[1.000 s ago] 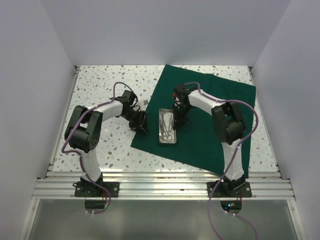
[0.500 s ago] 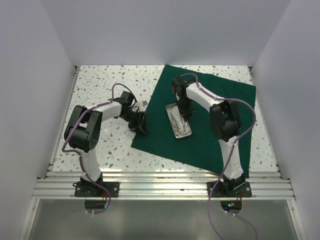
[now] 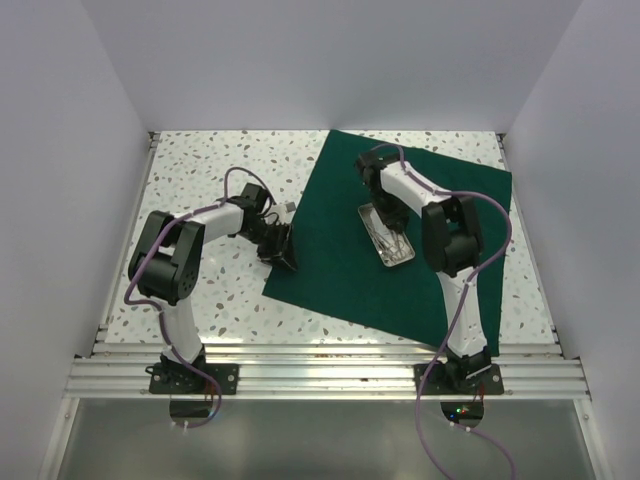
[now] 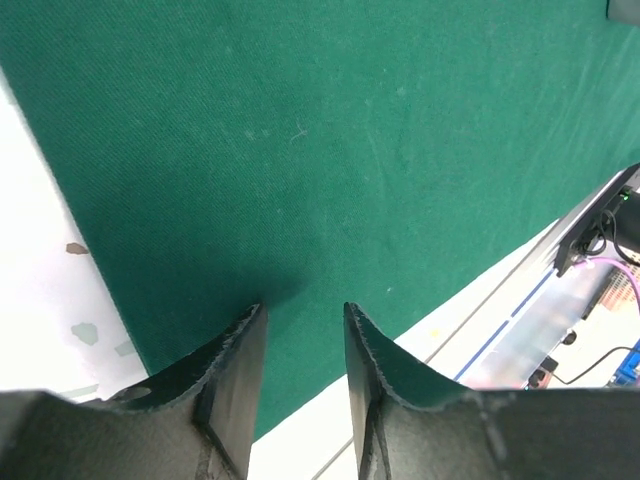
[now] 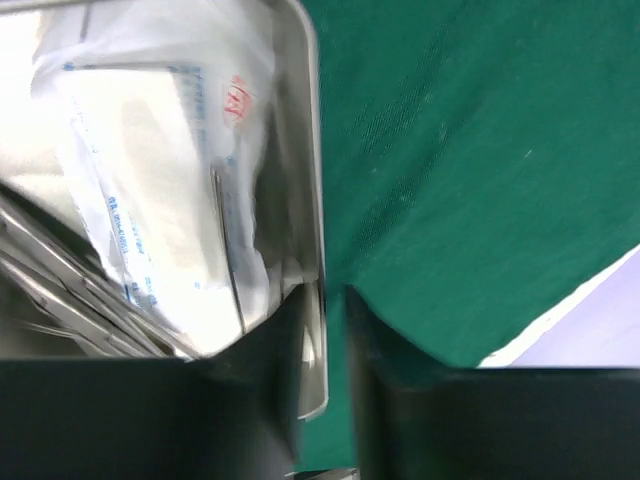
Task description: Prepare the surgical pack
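The surgical pack's dark green drape [image 3: 440, 270] lies spread flat as a big sheet on the right half of the table. A metal tray [image 3: 392, 243] with instruments and a white packet [image 5: 150, 170] sits on it, right of centre. My right gripper [image 3: 379, 212] is slightly open astride the tray's rim [image 5: 314, 150], one finger inside and one outside [image 5: 333, 290]. My left gripper [image 3: 283, 250] is at the drape's left edge, jaws a little apart over the cloth [image 4: 303, 308], holding nothing. The drape fills the left wrist view [image 4: 350, 130].
The speckled white tabletop [image 3: 200, 180] shows left of the drape and in the left wrist view [image 4: 40, 300]. An aluminium rail [image 3: 320, 375] runs along the near edge. White walls close in the sides and back.
My right gripper has dragged the tray to the right across the drape and turned it. My left gripper has stayed at the drape's left edge.
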Controlling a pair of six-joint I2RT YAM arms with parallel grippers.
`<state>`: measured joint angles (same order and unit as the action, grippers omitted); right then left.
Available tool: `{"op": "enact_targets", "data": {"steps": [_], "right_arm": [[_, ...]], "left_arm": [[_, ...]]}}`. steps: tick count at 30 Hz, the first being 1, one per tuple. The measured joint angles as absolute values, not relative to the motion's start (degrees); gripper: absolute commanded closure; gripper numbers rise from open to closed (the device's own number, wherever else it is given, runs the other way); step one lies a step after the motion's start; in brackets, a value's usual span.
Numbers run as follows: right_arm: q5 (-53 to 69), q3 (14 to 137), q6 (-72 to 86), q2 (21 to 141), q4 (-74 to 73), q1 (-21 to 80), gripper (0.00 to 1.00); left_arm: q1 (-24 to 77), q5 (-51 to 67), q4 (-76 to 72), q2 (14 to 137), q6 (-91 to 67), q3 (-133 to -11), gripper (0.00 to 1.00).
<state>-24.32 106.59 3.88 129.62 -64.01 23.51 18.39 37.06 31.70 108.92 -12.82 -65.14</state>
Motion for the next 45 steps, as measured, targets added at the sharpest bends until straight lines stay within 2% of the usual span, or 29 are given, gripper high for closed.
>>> {"op": "enact_targets", "data": {"steps": [1, 2, 3, 6, 10, 11, 15, 16, 18, 24, 34, 38, 45], "right_arm": [[-24.9, 106.9, 3.9, 129.9, -64.2, 23.4, 0.65], [-25.2, 107.2, 4.2, 130.0, -64.3, 23.3, 0.57], [-25.7, 107.5, 4.5, 130.1, -64.5, 23.3, 0.55], [-26.9, 109.6, 5.7, 130.1, -65.9, 23.5, 0.52], [-27.5, 114.7, 9.4, 129.7, -67.5, 24.3, 0.52], [-27.3, 115.4, 10.3, 129.2, -67.2, 24.7, 0.54], [-20.7, 116.2, 13.6, 127.1, -62.8, 28.4, 0.72], [-18.2, 116.5, 14.7, 127.0, -61.3, 29.7, 0.88], [-13.3, 117.6, 17.0, 127.7, -58.7, 32.4, 0.99], [-6.5, 125.8, 20.3, 135.7, -55.2, 38.3, 1.00], [-3.0, 127.2, 19.2, 142.2, -54.0, 43.2, 1.00], [-0.1, 119.2, 17.9, 138.1, -50.3, 45.3, 1.00], [8.4, 94.1, 16.3, 124.0, -45.4, 47.4, 1.00]], "left_arm": [[18.4, 37.1, 31.7, 108.8, -12.8, -65.1, 0.58], [18.4, 37.0, 31.7, 108.7, -12.8, -65.1, 0.58], [18.4, 36.7, 31.6, 108.6, -12.8, -65.1, 0.58], [18.4, 34.8, 31.1, 107.7, -12.8, -65.1, 0.58], [17.6, 31.0, 30.3, 104.8, -13.1, -64.1, 0.57], [17.0, 30.1, 30.2, 103.9, -13.5, -63.8, 0.58], [13.1, 26.9, 29.8, 100.1, -14.6, -63.0, 0.58], [12.0, 26.1, 29.7, 99.5, -14.9, -63.0, 0.59], [10.3, 24.3, 29.6, 98.5, -15.6, -63.0, 0.59], [8.9, 18.8, 29.9, 96.9, -17.0, -62.8, 0.58], [6.2, 15.7, 30.0, 94.7, -18.9, -61.1, 0.59], [5.9, 15.7, 29.9, 94.7, -19.4, -61.0, 0.59], [5.6, 16.8, 29.5, 95.5, -20.8, -62.1, 0.60]]}}
